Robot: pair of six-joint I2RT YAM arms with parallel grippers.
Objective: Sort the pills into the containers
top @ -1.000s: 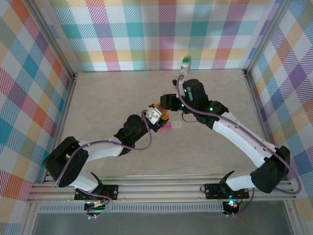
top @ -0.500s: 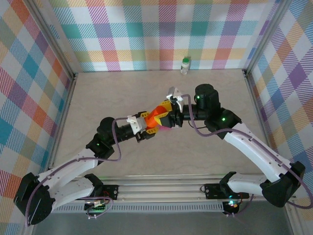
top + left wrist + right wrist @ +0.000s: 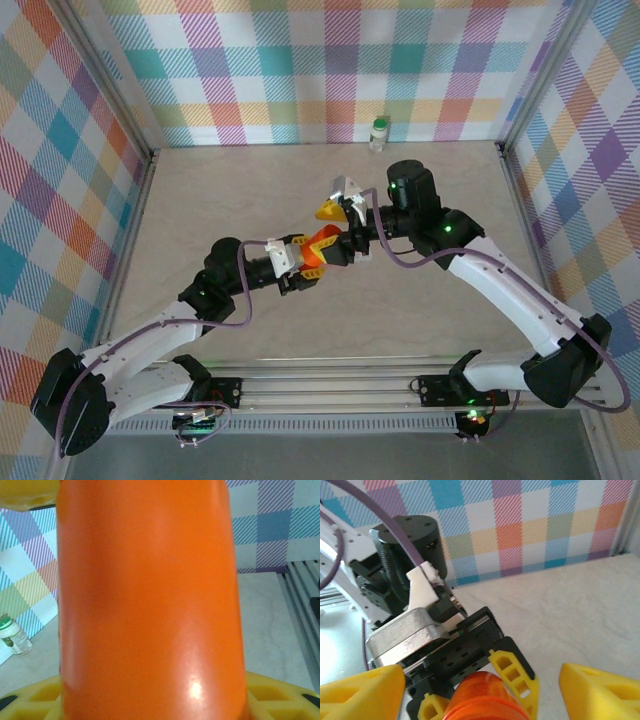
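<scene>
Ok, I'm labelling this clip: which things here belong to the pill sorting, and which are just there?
Job: bright orange cylindrical plastic vial; small white bottle with green round cap.
Just there: plaid-patterned walls; aluminium rail.

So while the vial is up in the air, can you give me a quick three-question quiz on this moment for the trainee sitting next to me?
1. True or false: the left gripper is shut on the orange vial.
2. Pick one. The right gripper is: A) open, straddling the vial's end; B) shut on the vial; C) shut, holding nothing.
3. Short answer: where does the white bottle with the green cap stand?

Key:
1. True.
2. A.
3. Upright at the back wall, well apart from both grippers.
</scene>
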